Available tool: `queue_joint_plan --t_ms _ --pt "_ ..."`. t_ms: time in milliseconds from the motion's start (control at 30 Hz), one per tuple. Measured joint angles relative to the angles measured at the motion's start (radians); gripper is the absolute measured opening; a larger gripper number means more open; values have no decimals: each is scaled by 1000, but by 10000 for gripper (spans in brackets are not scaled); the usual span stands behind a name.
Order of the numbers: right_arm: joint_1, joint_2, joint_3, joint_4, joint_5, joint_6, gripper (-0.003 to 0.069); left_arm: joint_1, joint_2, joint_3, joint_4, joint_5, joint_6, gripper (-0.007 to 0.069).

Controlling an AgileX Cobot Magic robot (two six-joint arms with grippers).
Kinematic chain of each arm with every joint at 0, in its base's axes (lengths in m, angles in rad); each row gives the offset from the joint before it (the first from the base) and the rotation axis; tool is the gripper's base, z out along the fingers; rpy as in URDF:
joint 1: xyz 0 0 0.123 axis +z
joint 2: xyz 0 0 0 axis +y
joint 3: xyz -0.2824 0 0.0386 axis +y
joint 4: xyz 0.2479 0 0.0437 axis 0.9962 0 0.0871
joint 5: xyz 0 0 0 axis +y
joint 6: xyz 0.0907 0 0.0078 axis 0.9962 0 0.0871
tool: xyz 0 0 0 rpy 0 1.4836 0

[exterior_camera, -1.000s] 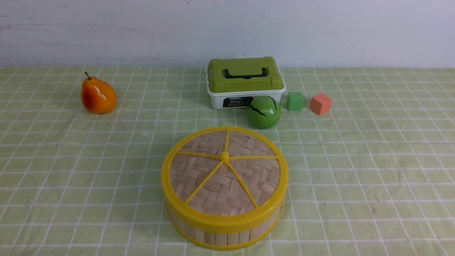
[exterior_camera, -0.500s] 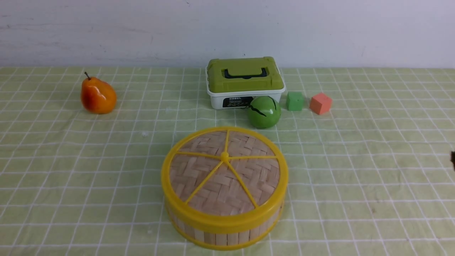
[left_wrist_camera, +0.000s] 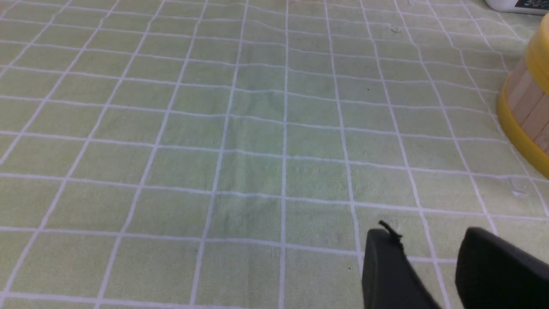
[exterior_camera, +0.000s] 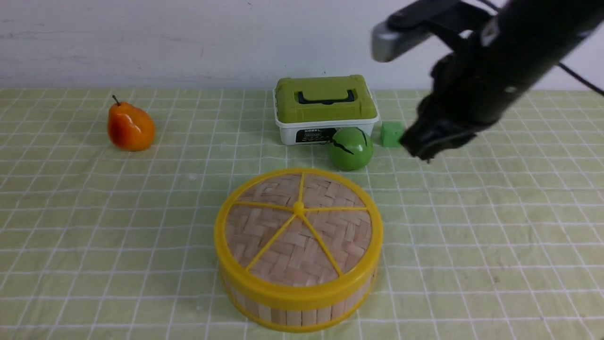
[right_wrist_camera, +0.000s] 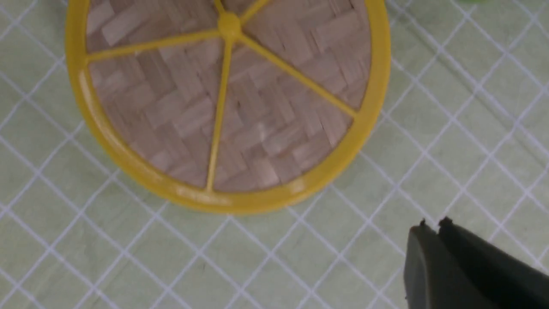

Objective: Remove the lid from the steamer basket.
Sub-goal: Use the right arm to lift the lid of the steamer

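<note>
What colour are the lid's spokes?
Yellow, like the rim of the lid; clearest in the right wrist view.

Looks like a robot test bench: checked green tablecloth (exterior_camera: 94, 226), bare white wall (exterior_camera: 141, 42) behind the steamer basket (exterior_camera: 292, 311), a pear (exterior_camera: 130, 128) and 1 green cube (exterior_camera: 391, 134) beyond it.

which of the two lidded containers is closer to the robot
The steamer basket, round with a bamboo-slat wall and yellow-rimmed woven lid, is at the front. The white box with the green lid stands farther back.

Right end effector (exterior_camera: 426, 150) and arm (exterior_camera: 509, 52) are black, with grey bracket (exterior_camera: 391, 40).
</note>
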Motion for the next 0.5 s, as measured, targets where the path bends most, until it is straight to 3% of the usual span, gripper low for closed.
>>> queue_joint_plan --t_ms 233,367,500 --pt "93 237 -193 6 0 8 136 0 0 0 0 0 0 239" --pt "141 323 -231 11 0 8 340 0 0 0 0 0 0 239" --pt "151 365 -232 13 -3 10 444 0 0 0 0 0 0 239"
